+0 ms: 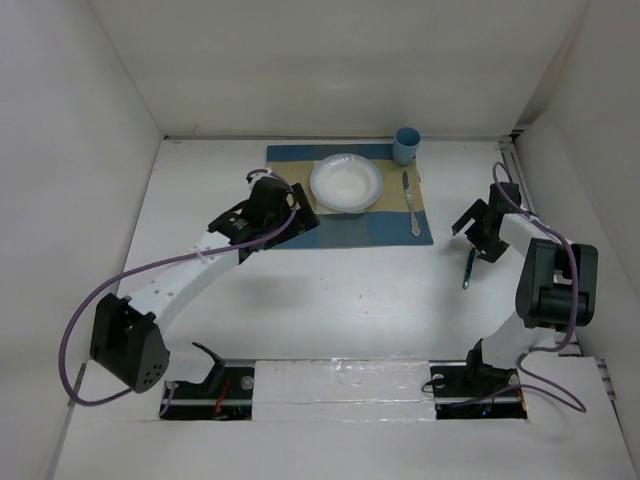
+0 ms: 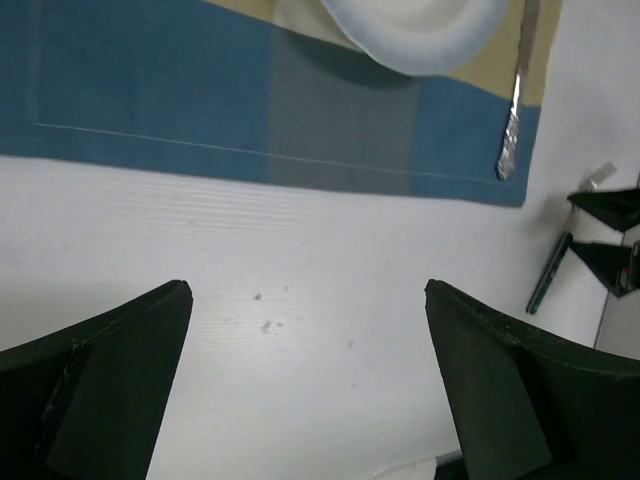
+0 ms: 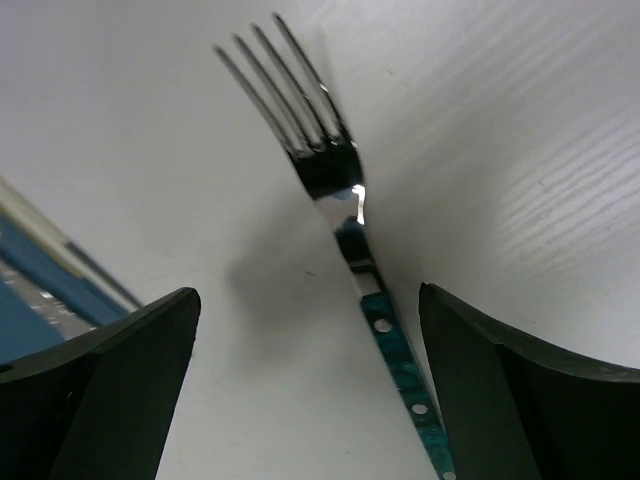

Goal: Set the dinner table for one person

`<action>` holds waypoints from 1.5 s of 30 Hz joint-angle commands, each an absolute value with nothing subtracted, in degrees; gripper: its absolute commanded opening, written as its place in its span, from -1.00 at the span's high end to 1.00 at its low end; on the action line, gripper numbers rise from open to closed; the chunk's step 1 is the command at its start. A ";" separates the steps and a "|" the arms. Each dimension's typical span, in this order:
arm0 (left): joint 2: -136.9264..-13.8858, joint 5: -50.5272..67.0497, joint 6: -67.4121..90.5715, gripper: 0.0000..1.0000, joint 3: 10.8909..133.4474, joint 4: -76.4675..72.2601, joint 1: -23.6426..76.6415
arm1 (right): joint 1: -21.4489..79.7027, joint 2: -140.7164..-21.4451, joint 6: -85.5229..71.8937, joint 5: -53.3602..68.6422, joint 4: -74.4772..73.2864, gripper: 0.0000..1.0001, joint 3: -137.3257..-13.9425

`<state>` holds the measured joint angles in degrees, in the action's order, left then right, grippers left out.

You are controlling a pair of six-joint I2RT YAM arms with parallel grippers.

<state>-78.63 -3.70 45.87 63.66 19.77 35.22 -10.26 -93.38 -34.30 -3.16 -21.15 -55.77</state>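
A blue-and-tan placemat (image 1: 350, 195) lies at the back of the white dinner table (image 1: 330, 290). On it are a white plate (image 1: 345, 183) and, along its right side, a knife (image 1: 410, 202). A blue cup (image 1: 406, 146) stands at its far right corner. A fork (image 1: 468, 268) with a teal handle lies flat on the bare table right of the mat. My right gripper (image 1: 476, 240) is low over the fork (image 3: 330, 170), open, with the handle nearer its right finger. My left gripper (image 1: 303, 222) hangs open and empty over bare table by the mat's near edge (image 2: 270, 160).
White walls enclose the table on three sides. In the left wrist view, the plate (image 2: 415, 30), the knife (image 2: 513, 115), the fork (image 2: 548, 272) and the right gripper's dark fingers (image 2: 605, 210) show at the top and right. Purple cables loop beside both arms.
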 commanded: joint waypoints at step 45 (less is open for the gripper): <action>-50.45 -26.10 37.62 -1.00 62.14 31.38 32.78 | 36.12 -143.26 -34.98 10.98 -31.31 1.00 -144.86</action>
